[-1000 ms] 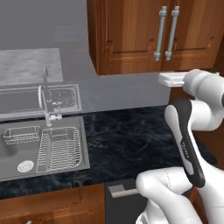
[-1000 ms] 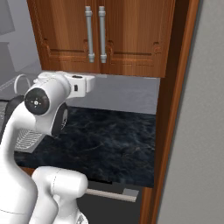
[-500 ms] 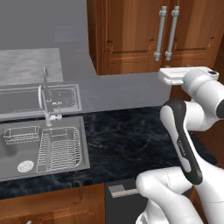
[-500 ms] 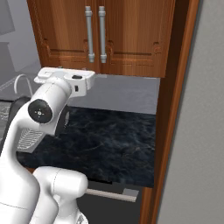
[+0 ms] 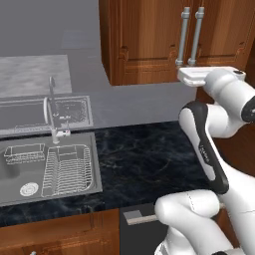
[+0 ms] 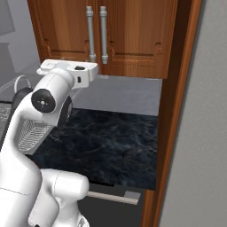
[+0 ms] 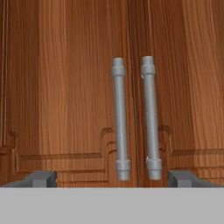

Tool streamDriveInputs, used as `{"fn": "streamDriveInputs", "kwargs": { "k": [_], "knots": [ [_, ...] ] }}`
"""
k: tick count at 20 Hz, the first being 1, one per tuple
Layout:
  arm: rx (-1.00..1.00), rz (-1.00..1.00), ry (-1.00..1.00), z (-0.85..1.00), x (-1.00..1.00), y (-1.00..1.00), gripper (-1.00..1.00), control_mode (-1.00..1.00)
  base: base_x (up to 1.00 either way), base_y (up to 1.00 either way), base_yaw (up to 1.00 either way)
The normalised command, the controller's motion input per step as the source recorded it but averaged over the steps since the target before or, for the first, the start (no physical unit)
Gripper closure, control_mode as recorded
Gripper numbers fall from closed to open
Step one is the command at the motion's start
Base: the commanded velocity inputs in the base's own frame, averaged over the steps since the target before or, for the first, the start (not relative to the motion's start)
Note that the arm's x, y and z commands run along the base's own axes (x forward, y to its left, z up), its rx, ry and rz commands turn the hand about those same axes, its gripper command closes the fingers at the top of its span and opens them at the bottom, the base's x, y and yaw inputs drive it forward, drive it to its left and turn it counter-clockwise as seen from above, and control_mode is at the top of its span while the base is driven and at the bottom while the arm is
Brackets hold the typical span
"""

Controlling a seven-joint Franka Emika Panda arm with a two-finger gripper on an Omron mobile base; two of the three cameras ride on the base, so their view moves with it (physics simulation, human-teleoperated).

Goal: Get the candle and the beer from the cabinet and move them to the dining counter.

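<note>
Hand view shows my claw (image 7: 112, 178) spread wide and empty, facing the shut cabinet (image 7: 65, 87), whose two upright handles (image 7: 120, 118) stand straight ahead between my fingertips (image 7: 41, 178)

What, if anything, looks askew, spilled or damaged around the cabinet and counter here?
Nothing stands out. The cabinet doors are shut and flush, both handles straight; the open gripper faces them. The sink looks in order.
</note>
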Motion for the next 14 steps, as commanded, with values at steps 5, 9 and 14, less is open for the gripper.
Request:
{"fn": "streamDriveInputs", "kwargs": {
  "k": [5, 9, 14],
  "knots": [
    [0.0, 0.0, -0.04, 0.14, 0.54, 0.0, -1.0, -1.0, 0.0, 0.0, 0.0],
    [0.0, 0.0, -0.03, 0.1, 0.67, 0.0, -1.0, -1.0, 0.0, 0.0, 0.0],
    [0.0, 0.0, -0.05, 0.05, 0.7, 0.0, -1.0, -1.0, 0.0, 0.0, 0.0]
  ]
}}
